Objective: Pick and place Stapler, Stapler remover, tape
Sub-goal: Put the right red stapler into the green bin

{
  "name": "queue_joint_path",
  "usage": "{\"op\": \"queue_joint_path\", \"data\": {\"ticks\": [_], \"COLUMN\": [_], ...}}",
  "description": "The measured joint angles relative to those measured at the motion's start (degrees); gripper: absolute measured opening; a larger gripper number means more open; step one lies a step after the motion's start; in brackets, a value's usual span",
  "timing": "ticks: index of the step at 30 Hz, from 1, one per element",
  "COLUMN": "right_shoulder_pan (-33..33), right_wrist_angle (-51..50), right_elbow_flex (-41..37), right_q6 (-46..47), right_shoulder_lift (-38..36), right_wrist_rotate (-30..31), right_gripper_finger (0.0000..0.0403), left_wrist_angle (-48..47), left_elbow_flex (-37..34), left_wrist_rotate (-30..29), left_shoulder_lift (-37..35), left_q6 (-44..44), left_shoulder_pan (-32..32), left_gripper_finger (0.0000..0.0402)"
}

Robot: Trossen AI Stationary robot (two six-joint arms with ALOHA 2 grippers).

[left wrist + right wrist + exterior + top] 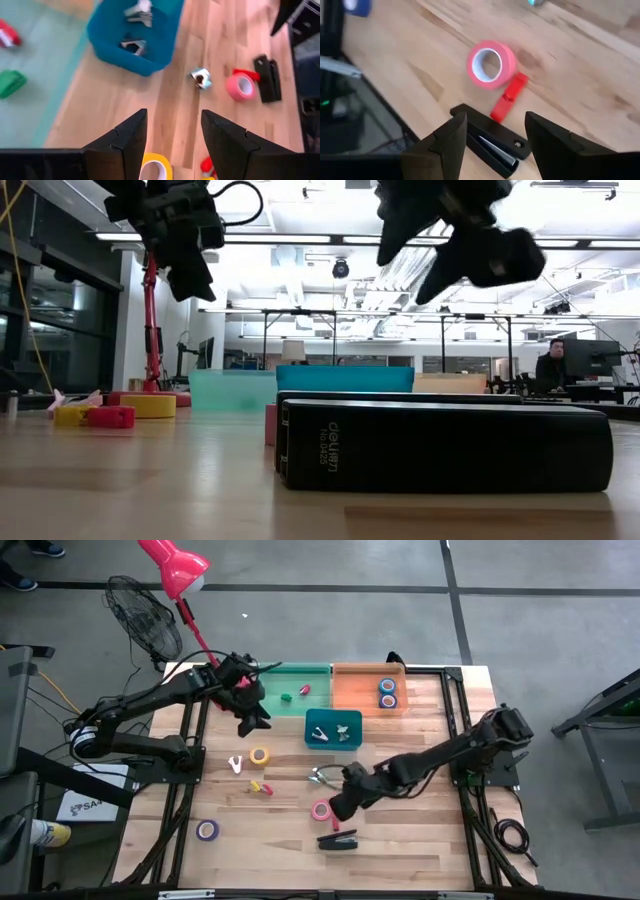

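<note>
From above, the wooden surface (pixel 400 850) carries three bins along its far edge: a green bin (pixel 295 690), an orange bin (pixel 368 688) with blue tape rolls inside, and a smaller teal bin (pixel 333 729) just in front of them holding metal pieces. The left pincer (pixel 250 720) hangs over the surface beside the teal bin, above a yellow tape (pixel 259 755). The right pincer (pixel 343 805) hovers near the front, between a pink tape (pixel 321 810) and the stapler (pixel 337 839), which lies flat near the front edge. A purple tape (pixel 207 830) sits well apart toward the front left corner.

At surface level, the stapler (pixel 445 445) fills the foreground, lying on its side, with both pincers raised clear above it. The yellow tape (pixel 148 405) rests farther back.

The left wrist view shows the left pincer (pixel 172 145) empty, its fingers (pixel 127 142) standing moderately apart over the yellow tape (pixel 155 167). Beyond are the teal bin (pixel 132 37), the pink tape (pixel 240 86) and the stapler (pixel 266 78).

The right wrist view shows the right pincer (pixel 495 145) empty, fingers moderately apart, above the stapler (pixel 490 145). The pink tape (pixel 491 64) lies just beyond, a small red piece (pixel 509 96) between them.
</note>
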Motion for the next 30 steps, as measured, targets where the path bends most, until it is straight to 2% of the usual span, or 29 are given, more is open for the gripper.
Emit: {"op": "queue_joint_path", "data": {"ticks": [8,14,18,22,30], "right_shoulder_pan": [2.19,1.80,1.76,1.65,1.67], "right_wrist_angle": [-13.72,-21.01,-26.91,-27.60,-28.01], "right_elbow_flex": [14.78,26.45,32.40,34.99,34.79], "right_q6": [8.67,9.62,11.94,13.57,17.26], "right_shoulder_lift": [11.53,21.50,26.66,29.52,31.66], "right_wrist_rotate": [0.59,-4.72,-5.89,-6.60,-5.84], "right_gripper_finger": [0.0193,0.0192,0.0192,0.0192,0.0192], "left_wrist_angle": [0.02,-1.99,-3.45,-4.45,-4.43], "left_elbow_flex": [-0.02,-0.02,-0.02,-0.02,-0.02], "left_wrist_rotate": [4.68,4.64,4.52,4.48,4.46], "left_shoulder_lift": [0.00,0.00,0.00,0.02,0.02], "left_q6": [5.61,7.56,8.55,9.04,9.05], "left_shoulder_pan": [0.00,0.00,0.00,0.00,0.00], "left_gripper_finger": [0.0183,0.0183,0.0183,0.0183,0.0183]}}
